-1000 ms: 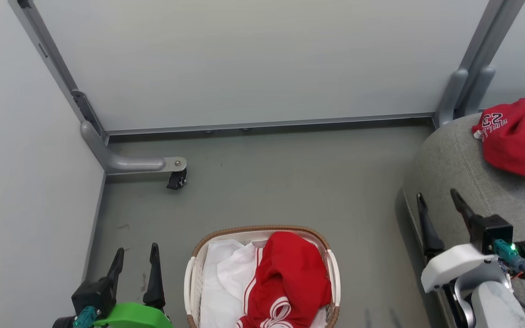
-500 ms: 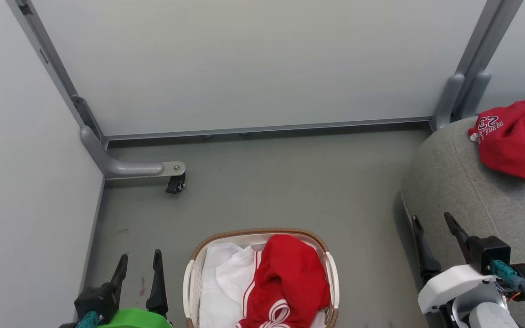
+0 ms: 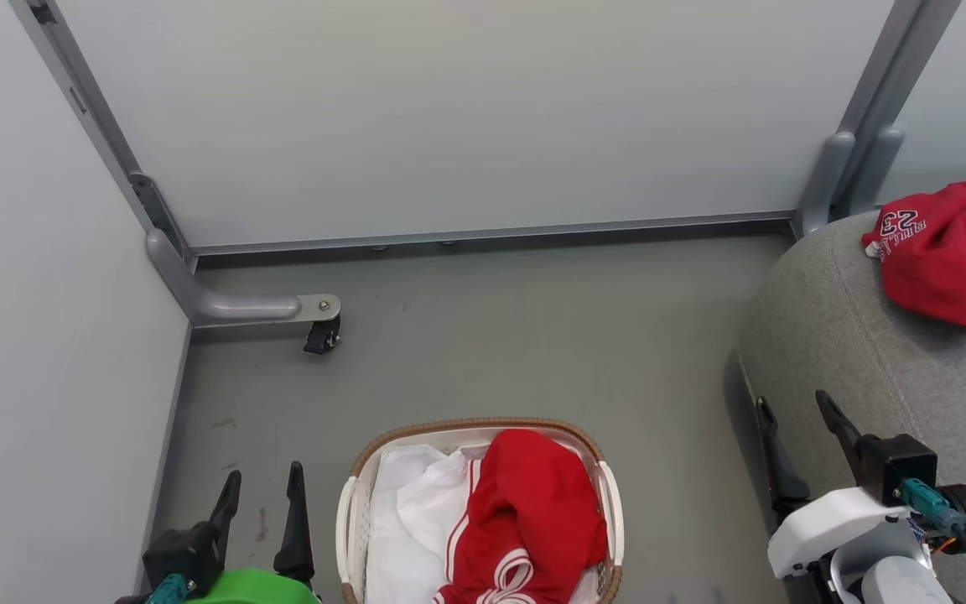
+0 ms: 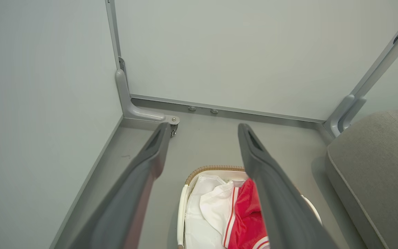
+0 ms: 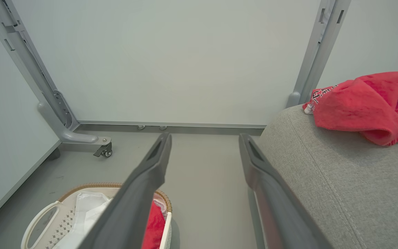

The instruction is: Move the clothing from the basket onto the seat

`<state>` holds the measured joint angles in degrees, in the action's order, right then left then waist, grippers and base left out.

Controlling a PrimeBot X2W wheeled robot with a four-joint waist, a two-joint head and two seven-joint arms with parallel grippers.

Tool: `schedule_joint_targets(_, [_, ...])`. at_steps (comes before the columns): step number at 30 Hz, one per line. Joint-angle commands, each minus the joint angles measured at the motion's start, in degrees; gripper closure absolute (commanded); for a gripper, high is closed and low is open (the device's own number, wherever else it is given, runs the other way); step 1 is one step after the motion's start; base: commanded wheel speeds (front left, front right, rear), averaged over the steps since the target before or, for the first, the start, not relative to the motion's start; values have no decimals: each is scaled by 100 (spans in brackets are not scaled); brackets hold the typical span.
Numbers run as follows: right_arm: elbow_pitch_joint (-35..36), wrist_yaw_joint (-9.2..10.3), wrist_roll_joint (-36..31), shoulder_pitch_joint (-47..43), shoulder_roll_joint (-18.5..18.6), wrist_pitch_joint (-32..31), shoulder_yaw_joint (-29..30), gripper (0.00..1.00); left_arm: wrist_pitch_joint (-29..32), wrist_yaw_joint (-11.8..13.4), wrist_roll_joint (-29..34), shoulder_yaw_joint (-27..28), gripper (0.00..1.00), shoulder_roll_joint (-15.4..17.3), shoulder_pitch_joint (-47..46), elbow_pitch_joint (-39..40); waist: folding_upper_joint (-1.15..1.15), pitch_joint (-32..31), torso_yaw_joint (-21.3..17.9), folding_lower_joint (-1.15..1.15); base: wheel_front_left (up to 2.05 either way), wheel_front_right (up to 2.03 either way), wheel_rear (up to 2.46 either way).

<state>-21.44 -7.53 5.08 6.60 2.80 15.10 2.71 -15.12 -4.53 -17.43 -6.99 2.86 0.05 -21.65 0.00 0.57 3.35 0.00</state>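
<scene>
The basket (image 3: pixel 475 424), white with a brown woven rim, stands on the floor at the bottom centre. Inside it a red garment with white stripes (image 3: pixel 533 516) lies on white cloth. A second red garment lettered "23" (image 3: pixel 948 252) rests on the grey seat (image 3: pixel 852 335) at the right. My left gripper (image 3: pixel 263 485) is open and empty, left of the basket. By the seat's left edge my right gripper (image 3: pixel 793 407) is open and empty. In the left wrist view the basket (image 4: pixel 212 169) sits below the fingers (image 4: pixel 157 145).
Pale partition walls close off the left and the back. A grey metal foot with a black caster (image 3: pixel 319 335) juts onto the floor at the left corner. Another grey post (image 3: pixel 848 168) stands behind the seat. Bare grey floor (image 3: pixel 533 335) lies between basket and wall.
The head view has shifted a little, so the scene sits slightly lower. Both grippers have drawn back toward the bottom edge, staying open. The garments have not moved.
</scene>
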Motion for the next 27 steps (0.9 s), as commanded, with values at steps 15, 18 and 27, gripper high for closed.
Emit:
schedule_joint_targets(15, [179, 8, -115, 267, 19, 10, -31, 0, -5, -55, 206, -234, 0, 5, -425, -84, 0, 472, -129, 0, 0, 0, 0])
schedule_joint_targets(18, [273, 8, -131, 408, 18, 10, -9, 0, -5, -87, 262, -368, 0, 7, -712, -235, 0, 732, -233, 0, 0, 0, 0])
schedule_joint_targets(27, [538, 8, -129, 952, 16, 10, 17, 0, -5, -139, 235, -949, 0, 11, -1801, -1108, 0, 1782, -712, 0, 0, 0, 0])
